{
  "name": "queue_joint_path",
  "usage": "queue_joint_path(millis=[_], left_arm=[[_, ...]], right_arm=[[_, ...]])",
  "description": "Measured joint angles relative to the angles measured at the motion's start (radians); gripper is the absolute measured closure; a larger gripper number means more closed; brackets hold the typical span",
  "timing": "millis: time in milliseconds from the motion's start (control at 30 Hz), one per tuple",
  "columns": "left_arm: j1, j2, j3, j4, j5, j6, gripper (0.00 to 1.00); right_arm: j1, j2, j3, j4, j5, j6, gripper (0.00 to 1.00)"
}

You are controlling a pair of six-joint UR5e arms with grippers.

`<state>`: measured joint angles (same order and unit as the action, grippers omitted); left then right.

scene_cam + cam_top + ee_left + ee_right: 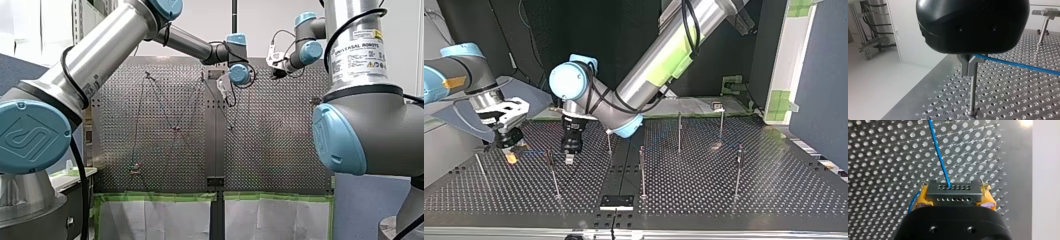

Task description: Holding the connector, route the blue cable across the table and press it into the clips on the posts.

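In the right wrist view my right gripper [955,188] is shut with its yellow pads [923,195] on a dark grey connector [953,193]. The blue cable [939,155] leaves the connector and runs ahead over the perforated table. In the left wrist view my left gripper [970,68], black with metal fingers, is shut. It sits beside a thin post [973,95], and the blue cable [1018,65] stretches away from the fingertips. In the top view my right gripper [511,156] hangs at the left and my left gripper [569,159] stands close beside it, near a post [554,175].
Several more thin posts [642,170] [738,170] [679,131] stand across the perforated table [774,190]. A black plate [616,201] lies at the near edge of the top view. In the left wrist view the table's edge [923,92] lies some way from the post.
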<state>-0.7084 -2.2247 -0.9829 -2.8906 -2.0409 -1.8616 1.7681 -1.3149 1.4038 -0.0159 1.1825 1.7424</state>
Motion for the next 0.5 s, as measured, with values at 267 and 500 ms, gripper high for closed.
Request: queue_joint_path(millis=[267,500], left_arm=[[-0.014,0.0,0.001,-0.012,-0.018,0.0,1.0],[-0.012,0.001,0.001,-0.012,-0.019,0.0,0.87]], right_arm=[[-0.005,0.014,-0.026,-0.001,-0.003,0.001,1.0],[0.013,0.012,-0.027,-0.001,0.004,0.001,1.0]])
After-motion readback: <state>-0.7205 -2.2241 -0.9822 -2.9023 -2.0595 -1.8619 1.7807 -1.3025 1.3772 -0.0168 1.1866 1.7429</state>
